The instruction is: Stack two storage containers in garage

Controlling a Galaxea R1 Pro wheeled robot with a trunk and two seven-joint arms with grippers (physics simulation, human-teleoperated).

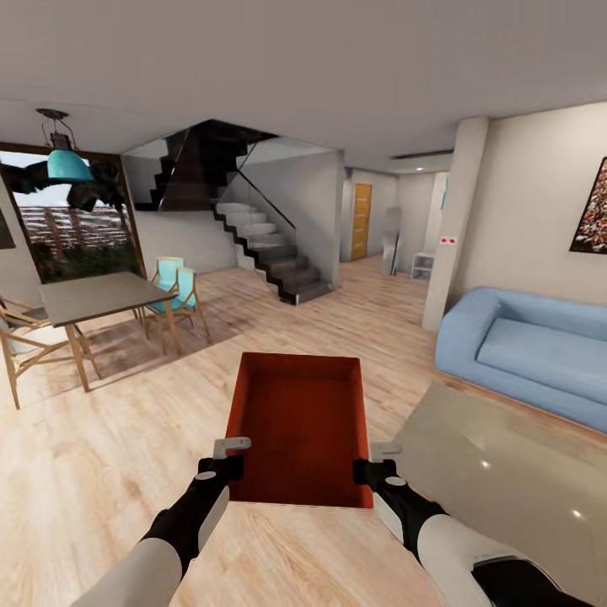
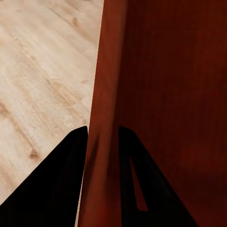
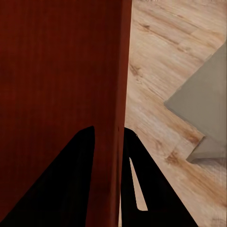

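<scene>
Storage container (image 1: 302, 426): orange-red, open-topped, held level above the light wood-plank floor (image 1: 101, 438) of the living room, directly ahead of the trunk, clear of the floor.

Left gripper (image 1: 226, 459): clenched on the container's left wall near the close corner, one finger (image 2: 61, 184) outside, the other inside.

Right gripper (image 1: 373, 465): clenched likewise on the right wall (image 3: 120, 94), which passes between its fingers (image 3: 71, 184).

Surroundings: glossy grey low table (image 1: 506, 480) just right of the container; blue sofa (image 1: 523, 346) beyond it; dining table (image 1: 93, 295) with chairs far left; staircase (image 1: 261, 244) ahead; yellow door (image 1: 361, 221) at the far end.
</scene>
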